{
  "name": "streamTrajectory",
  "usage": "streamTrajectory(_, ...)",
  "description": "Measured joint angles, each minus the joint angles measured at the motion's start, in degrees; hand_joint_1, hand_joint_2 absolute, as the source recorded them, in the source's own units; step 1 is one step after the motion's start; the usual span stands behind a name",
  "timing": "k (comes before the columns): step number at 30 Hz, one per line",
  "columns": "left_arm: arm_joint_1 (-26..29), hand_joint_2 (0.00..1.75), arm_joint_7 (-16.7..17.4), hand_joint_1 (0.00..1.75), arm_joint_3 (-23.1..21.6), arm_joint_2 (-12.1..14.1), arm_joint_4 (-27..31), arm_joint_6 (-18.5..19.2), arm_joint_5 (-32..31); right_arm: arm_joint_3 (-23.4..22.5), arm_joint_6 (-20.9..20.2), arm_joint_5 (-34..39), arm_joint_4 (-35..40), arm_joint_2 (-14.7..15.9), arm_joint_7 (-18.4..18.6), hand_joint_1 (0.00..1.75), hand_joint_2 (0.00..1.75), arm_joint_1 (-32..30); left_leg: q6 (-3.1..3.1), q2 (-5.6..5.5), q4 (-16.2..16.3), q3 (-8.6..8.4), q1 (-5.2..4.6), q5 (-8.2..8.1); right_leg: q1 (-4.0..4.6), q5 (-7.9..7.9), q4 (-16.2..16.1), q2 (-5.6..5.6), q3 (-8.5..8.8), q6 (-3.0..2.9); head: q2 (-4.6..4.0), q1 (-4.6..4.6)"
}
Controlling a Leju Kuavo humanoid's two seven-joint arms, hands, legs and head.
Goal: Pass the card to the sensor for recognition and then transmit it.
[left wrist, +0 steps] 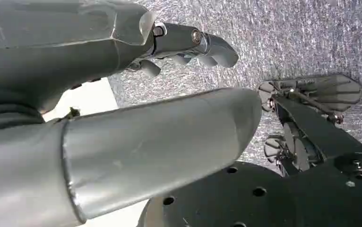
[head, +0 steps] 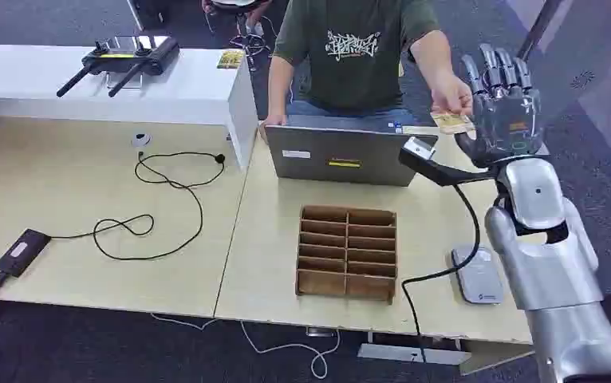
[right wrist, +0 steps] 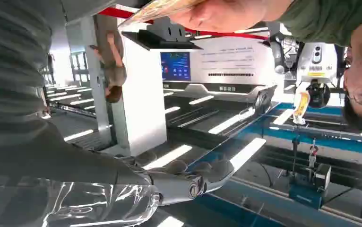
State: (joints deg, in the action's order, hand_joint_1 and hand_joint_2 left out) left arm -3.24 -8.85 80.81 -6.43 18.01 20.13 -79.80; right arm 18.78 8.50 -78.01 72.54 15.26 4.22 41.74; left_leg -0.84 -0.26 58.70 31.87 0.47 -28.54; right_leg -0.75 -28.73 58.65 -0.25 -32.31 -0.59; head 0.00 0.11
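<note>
A person's hand [head: 448, 94] across the table holds the yellowish card [head: 452, 122] just beside my raised right hand [head: 503, 100]. That hand stands upright with its fingers spread, and the card is not between them. In the right wrist view the card [right wrist: 158, 8] is pinched by the person's fingers [right wrist: 217, 16], well apart from my right hand's fingers [right wrist: 188, 182]. A white sensor head on a bent arm [head: 420, 152] stands just below the card. My left hand [left wrist: 188, 45] hangs over grey carpet, open and holding nothing.
A grey laptop [head: 340, 153] sits in front of the person. A wooden divided box [head: 348, 251] stands mid-table and a grey pad [head: 478, 275] lies near my right arm. Black cables [head: 159, 207] and a power brick [head: 20, 250] lie on the left table.
</note>
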Motion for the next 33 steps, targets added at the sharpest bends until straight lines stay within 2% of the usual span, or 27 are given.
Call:
streamTrajectory(10,0.0,0.00,0.0,0.00,0.0,0.1,0.0,0.0,-0.2,0.3,-0.1,0.6,-0.1,0.4,0.4,0.03,1.75,-0.2,0.00,0.01,0.0,-0.01,0.01,0.00,0.00,0.00,0.0,0.01,-0.01,0.00,0.00,-0.02)
streamTrajectory(11,0.0,0.00,0.0,0.00,0.0,0.1,0.0,0.0,-0.2,0.3,-0.1,0.8,-0.1,0.5,0.5,1.54,1.75,-0.2,0.00,0.01,0.0,-0.01,0.01,0.00,0.00,0.00,0.0,0.02,-0.01,0.00,0.00,-0.02)
streamTrajectory(12,0.0,0.00,0.0,0.00,0.0,0.1,0.0,0.0,-0.2,0.3,-0.1,1.0,-0.1,0.5,0.5,1.54,1.75,-0.3,0.00,0.01,0.0,-0.01,0.01,0.00,0.00,0.00,0.0,0.03,-0.01,0.00,0.00,-0.02)
streamTrajectory(13,0.0,0.00,0.0,0.00,0.0,0.1,0.0,0.0,-0.2,0.3,-0.1,1.0,-0.1,0.6,0.5,1.75,1.75,-0.3,0.00,0.02,0.0,-0.01,0.01,0.00,0.00,0.00,0.0,0.03,-0.01,0.00,0.00,-0.02)
streamTrajectory(33,0.0,0.00,-0.2,0.00,0.0,0.3,0.0,0.0,-0.3,0.3,-0.1,1.1,0.0,1.0,0.5,1.75,1.75,-1.3,0.00,0.01,0.0,-0.01,0.01,0.00,0.00,0.00,0.0,0.02,-0.01,0.00,0.00,-0.02)
